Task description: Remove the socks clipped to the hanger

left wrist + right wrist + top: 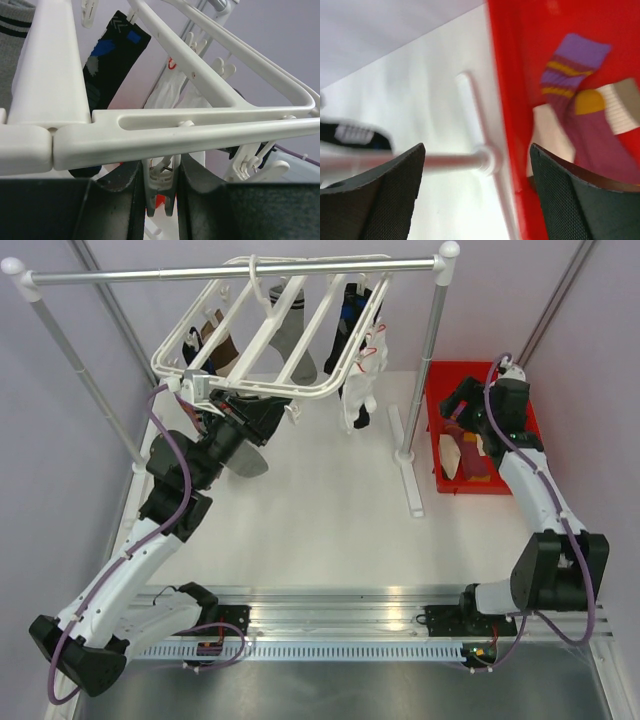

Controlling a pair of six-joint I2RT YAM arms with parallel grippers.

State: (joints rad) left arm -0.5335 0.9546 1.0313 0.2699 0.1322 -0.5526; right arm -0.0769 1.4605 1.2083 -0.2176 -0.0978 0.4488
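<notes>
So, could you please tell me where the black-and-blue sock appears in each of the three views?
Top external: the black-and-blue sock hangs under the hanger, upper centre-right.
Left wrist: upper left, behind the frame's near bar.
Right wrist: I cannot tell; a blurred dark shape shows at the left edge.
Shared landmark: the silver rail's upright post.
</notes>
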